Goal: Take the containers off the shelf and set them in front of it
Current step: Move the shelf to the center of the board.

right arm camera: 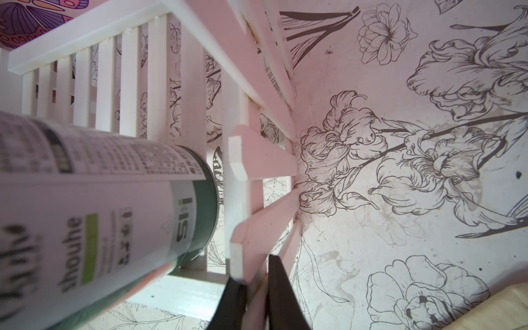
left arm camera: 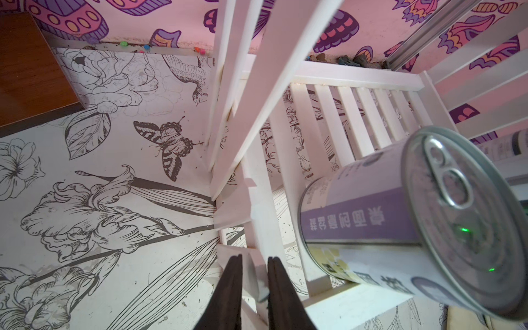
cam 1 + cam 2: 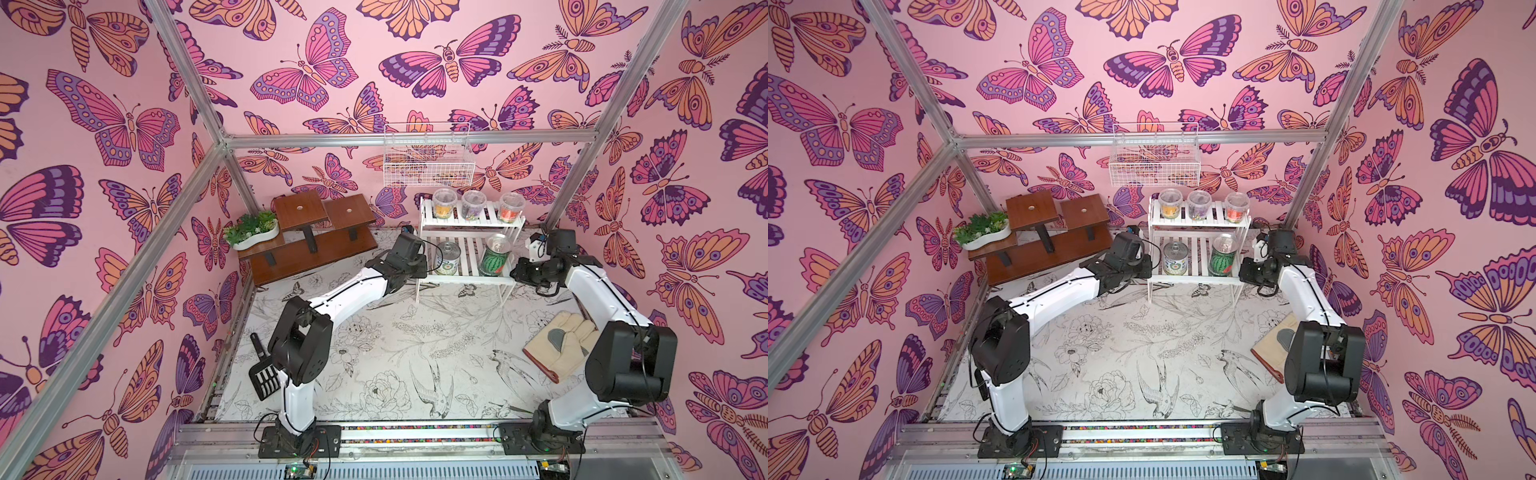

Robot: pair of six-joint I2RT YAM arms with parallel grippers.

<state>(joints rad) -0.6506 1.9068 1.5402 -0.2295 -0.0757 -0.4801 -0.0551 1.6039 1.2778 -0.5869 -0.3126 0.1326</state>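
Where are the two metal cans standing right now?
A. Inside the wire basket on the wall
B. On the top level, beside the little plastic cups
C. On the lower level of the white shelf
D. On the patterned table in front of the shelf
C: in both top views the white-labelled can and the watermelon can stand upright on the slats of the lower tier of the white shelf.
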